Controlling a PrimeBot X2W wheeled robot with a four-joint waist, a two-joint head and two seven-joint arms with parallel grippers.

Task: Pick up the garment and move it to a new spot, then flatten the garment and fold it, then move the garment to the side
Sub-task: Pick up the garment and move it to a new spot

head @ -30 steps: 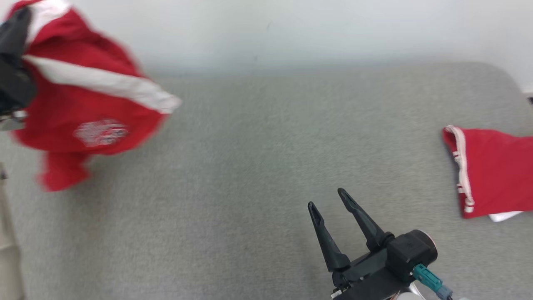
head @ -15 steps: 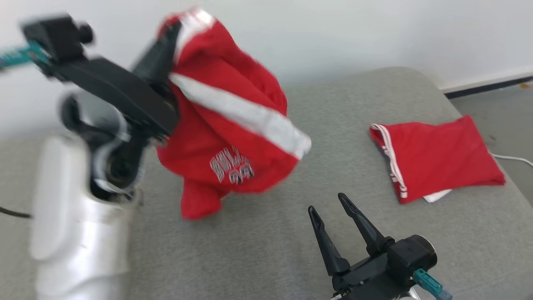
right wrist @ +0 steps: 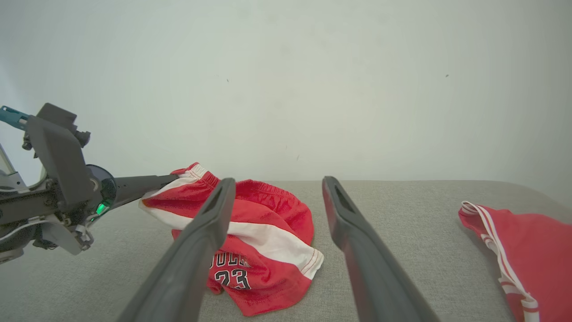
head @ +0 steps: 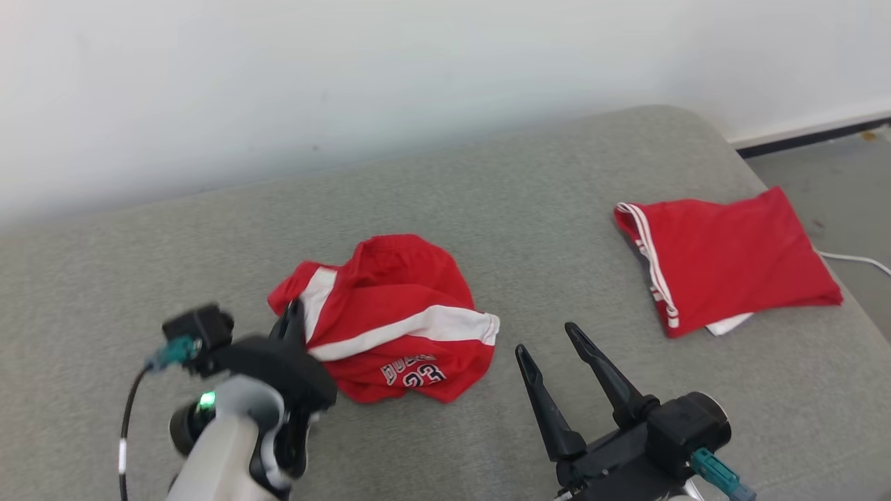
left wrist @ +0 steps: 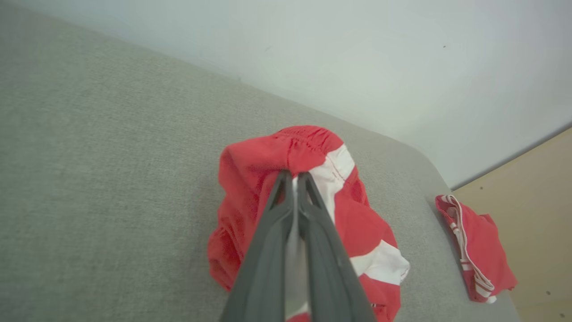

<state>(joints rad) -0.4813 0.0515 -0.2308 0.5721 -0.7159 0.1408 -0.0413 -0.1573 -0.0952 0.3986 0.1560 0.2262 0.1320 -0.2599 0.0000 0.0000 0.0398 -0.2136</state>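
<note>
The garment (head: 400,327) is a pair of red shorts with white stripes and the number 23, lying crumpled in the middle of the grey cushion (head: 487,209). My left gripper (head: 296,314) is shut on the garment's left edge, near the waistband. In the left wrist view the closed fingers (left wrist: 293,176) pinch red and white cloth of the garment (left wrist: 348,219). My right gripper (head: 544,336) stands open to the garment's right, apart from it, with nothing between its fingers. In the right wrist view the garment (right wrist: 268,237) lies beyond the right gripper (right wrist: 278,180), and the left gripper (right wrist: 172,180) holds its corner.
A second red garment (head: 731,257) lies folded near the cushion's right edge, also seen as a red bundle (left wrist: 476,250) and a flat red cloth (right wrist: 532,250). A pale wall runs behind the cushion. Floor (head: 828,160) and a white cable (head: 860,259) lie to the right.
The head camera has turned right. My left gripper has come down with the garment, from hanging in the air to resting crumpled on the cushion. The right gripper has moved a little to the right.
</note>
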